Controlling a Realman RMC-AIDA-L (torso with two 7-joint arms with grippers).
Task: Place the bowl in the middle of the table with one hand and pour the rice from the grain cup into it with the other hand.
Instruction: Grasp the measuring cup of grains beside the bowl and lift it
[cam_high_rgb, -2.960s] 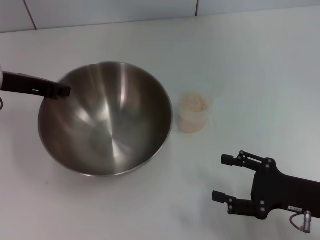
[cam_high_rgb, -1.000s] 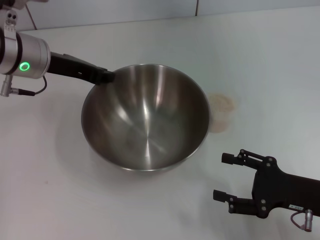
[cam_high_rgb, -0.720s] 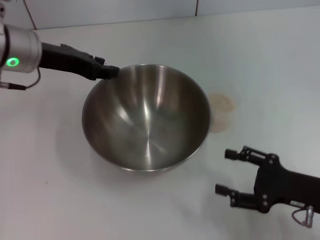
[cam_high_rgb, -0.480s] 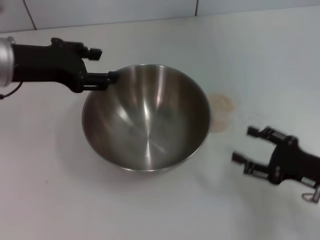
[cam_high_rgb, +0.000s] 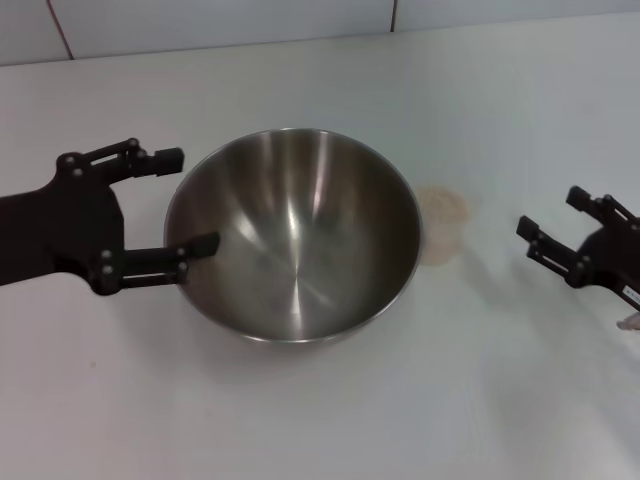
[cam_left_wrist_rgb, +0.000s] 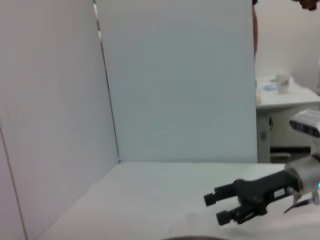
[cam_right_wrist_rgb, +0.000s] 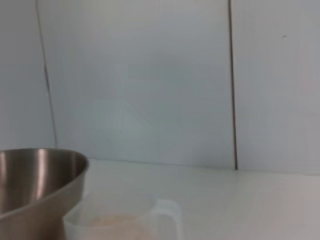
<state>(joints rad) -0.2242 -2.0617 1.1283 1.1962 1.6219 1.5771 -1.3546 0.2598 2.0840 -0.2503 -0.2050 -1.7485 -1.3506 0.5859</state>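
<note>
Here, cup (cam_high_rgb: 443, 227): faint beside bowl (cam_high_rgb: 292, 232), at 3 o'clock.
Left claw (cam_high_rgb: 181, 201): released, above the bowl's left rim.
Right claw (cam_high_rgb: 549, 224): released, partly cut off.

- The table (cam_high_rgb: 300, 420) is a plain white, smooth surface that reaches back to a pale panelled wall (cam_high_rgb: 220, 20).
- The bowl (cam_high_rgb: 292, 232), a large stainless-steel one, stands upright on the table. Its shiny brushed inside shows nothing in it.
- The grain cup (cam_high_rgb: 442, 226) stands on the table just beside the bowl, on the bowl's right in the head view, very close to the bowl's rim; whether they touch cannot be told.
- The cup is clear plastic and upright, with beige rice (cam_right_wrist_rgb: 116, 220) inside it; the right wrist view shows the cup (cam_right_wrist_rgb: 121, 218) next to the bowl's outer wall (cam_right_wrist_rgb: 37, 187).
</note>
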